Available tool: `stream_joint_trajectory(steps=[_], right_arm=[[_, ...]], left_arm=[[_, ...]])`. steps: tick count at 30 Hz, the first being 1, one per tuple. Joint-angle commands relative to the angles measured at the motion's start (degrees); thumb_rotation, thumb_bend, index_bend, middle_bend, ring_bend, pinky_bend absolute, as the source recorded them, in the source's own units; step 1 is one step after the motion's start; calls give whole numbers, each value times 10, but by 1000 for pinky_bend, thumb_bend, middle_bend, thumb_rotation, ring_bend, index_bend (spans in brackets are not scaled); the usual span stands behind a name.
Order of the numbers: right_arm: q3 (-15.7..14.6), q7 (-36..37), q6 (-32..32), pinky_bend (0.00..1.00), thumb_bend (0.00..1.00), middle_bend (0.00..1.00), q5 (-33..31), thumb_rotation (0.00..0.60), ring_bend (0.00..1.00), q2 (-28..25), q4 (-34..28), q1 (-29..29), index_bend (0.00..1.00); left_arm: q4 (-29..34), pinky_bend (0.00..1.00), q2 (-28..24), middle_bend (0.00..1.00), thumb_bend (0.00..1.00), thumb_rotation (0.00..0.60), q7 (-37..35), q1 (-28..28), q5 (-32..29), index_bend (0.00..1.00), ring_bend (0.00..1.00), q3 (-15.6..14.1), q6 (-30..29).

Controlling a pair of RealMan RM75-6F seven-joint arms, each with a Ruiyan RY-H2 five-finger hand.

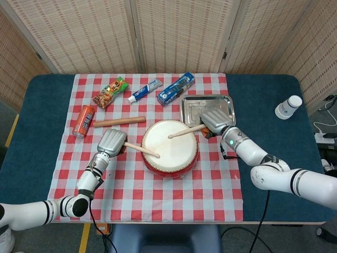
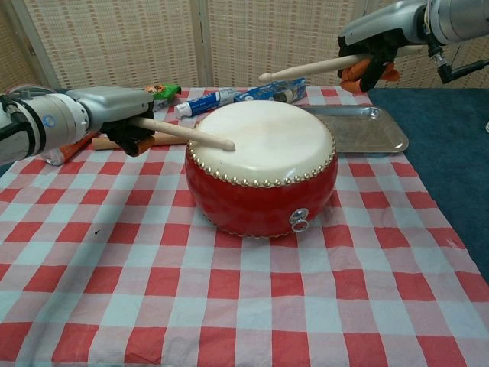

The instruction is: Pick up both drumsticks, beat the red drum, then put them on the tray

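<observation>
Chest view shows the red drum (image 2: 261,176) in the middle of the checked cloth (image 2: 229,306), its pale skin facing up. The left hand (image 2: 122,115) grips one drumstick (image 2: 183,133) with its fingers wrapped round the handle; the stick slopes down to the right and its tip lies at the near left edge of the drumhead, touching it or just above it, I cannot tell which. The right hand (image 2: 374,46) holds the second drumstick (image 2: 306,70) well above the drum, the stick nearly level and pointing left, clear of the skin. In the head view the same left hand (image 1: 111,142) sits just left of the drum (image 1: 169,147), and the right hand (image 1: 215,121) hangs over the near edge of the metal tray (image 1: 208,105), which lies just behind and to the right of the drum. A wooden rolling pin (image 1: 119,121) lies on the cloth behind the left hand, with an orange can (image 1: 83,121) on its side to the left of it. Farther back are a snack packet (image 1: 110,92), a toothpaste tube (image 1: 145,90) and a blue box (image 1: 176,88). A white bottle (image 1: 288,107) stands on the blue table (image 1: 274,158) off to the right.
</observation>
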State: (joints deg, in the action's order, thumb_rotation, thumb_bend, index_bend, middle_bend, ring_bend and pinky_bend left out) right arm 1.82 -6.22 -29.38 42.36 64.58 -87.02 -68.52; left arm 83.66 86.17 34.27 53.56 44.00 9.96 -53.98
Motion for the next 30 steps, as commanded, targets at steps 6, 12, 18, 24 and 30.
stream_joint_trajectory(steps=[6, 12, 18, 24, 30], right_arm=[[-75, -68, 43, 803, 1000, 943, -61, 600, 913, 68, 81, -39, 1000], [-14, -20, 4, 803, 1000, 943, -43, 600, 913, 17, 11, -28, 1000], [2, -13, -9, 803, 1000, 943, -17, 600, 913, -15, -20, -19, 1000], [-58, -64, 30, 803, 1000, 943, -44, 600, 913, 28, 26, -36, 1000], [-94, -94, 27, 803, 1000, 943, -91, 600, 913, 73, 68, -60, 1000]], left_arm=[[86, 1000, -72, 1000, 819, 600, -47, -18, 34, 1000, 990, 32, -46], [57, 1000, -40, 1000, 820, 600, -37, 0, 10, 1000, 989, 28, -19], [11, 1000, 0, 1000, 820, 600, -3, 18, -7, 1000, 987, 8, -2], [18, 1000, -16, 1000, 820, 600, 14, 18, -17, 1000, 984, 19, -33], [77, 1000, -69, 1000, 821, 600, -16, 0, 8, 1000, 983, 37, -56]])
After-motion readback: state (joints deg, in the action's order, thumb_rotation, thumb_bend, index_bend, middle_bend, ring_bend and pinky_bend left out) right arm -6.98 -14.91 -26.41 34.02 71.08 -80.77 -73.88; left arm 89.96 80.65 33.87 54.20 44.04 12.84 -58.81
